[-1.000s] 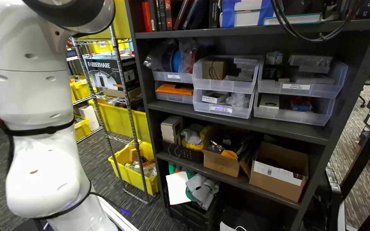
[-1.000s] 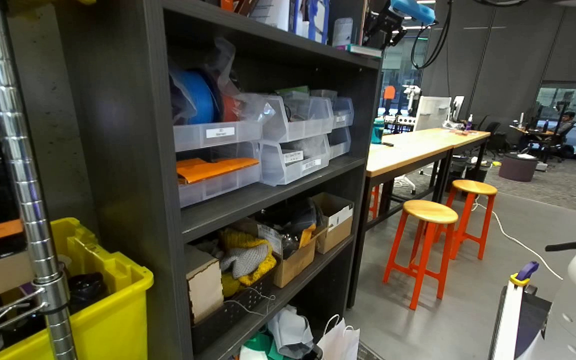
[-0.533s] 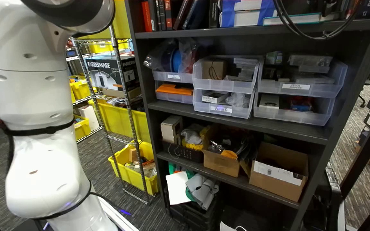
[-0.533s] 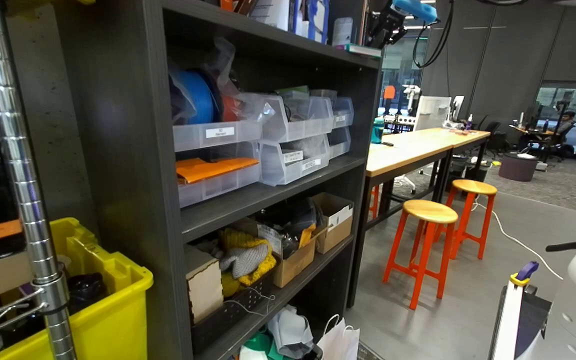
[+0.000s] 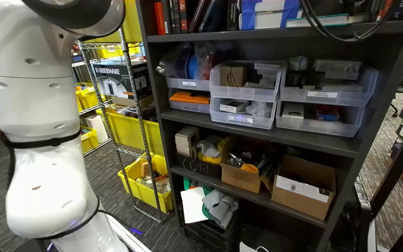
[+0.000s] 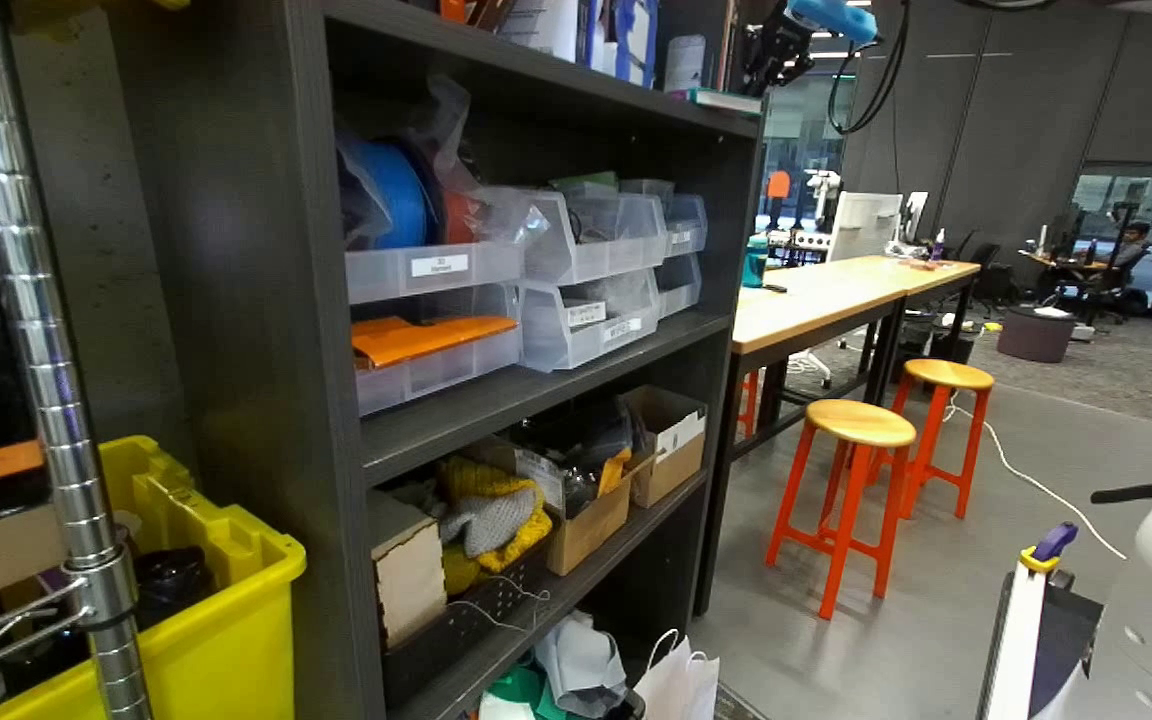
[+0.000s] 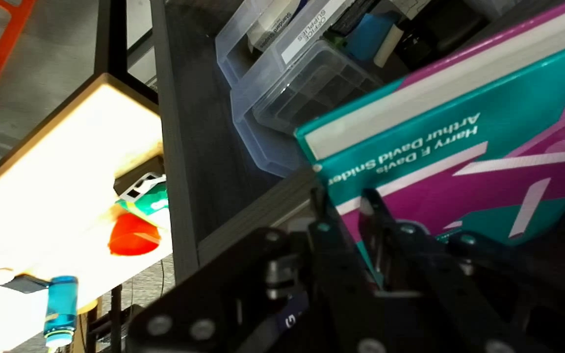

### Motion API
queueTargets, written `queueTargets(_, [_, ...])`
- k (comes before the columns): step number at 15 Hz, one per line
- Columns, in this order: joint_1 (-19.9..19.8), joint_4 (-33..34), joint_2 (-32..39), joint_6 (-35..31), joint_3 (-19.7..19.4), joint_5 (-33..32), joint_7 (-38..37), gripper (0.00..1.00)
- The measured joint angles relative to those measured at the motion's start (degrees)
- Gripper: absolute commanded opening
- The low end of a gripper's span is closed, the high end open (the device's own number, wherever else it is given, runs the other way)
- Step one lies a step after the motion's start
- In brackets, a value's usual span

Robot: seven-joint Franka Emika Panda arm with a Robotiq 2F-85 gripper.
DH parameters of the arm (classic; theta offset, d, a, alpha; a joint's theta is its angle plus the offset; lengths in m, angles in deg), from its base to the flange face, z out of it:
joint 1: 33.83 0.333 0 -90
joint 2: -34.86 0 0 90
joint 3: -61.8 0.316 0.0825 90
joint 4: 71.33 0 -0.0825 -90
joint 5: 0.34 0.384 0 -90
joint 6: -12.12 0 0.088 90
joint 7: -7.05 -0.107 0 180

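In the wrist view my gripper hangs over a teal and magenta book, its two black fingers standing a narrow gap apart. Part of the cover shows through that gap. The finger on the left runs along the book's edge, while the right one overlaps the cover; whether they touch it I cannot tell. Both exterior views show the book lying on the upper shelf board, its corner near the board's end. In an exterior view the dark gripper is close above the book, small and partly lost against the dark shelf.
Clear plastic bins sit on the level below. Books wrapped with blue tape stand beside the gripper's area. A black cable loop hangs under the arm. Past the shelf's side panel are a wooden table and stools.
In the first exterior view the gripper and its hanging cable have shifted slightly to the right. The jaws have come closer together. The book and shelf contents look unmoved.
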Motion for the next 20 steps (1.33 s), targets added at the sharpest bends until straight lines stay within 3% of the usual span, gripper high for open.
queueTargets(4, [0.0,0.0,0.0,-0.3,-0.4,0.0,0.0,0.0])
queueTargets(5, [0.0,0.0,0.0,-0.3,-0.4,0.0,0.0,0.26])
queueTargets(7, [0.0,0.0,0.0,-0.4,-0.4,0.0,0.0,0.32])
queueTargets(17, [0.6,0.1,-0.6,-0.2,0.6,0.7,-0.1,0.98])
queueTargets(20, [0.3,0.2,-1.1,-0.1,0.4,0.6,0.0,1.0])
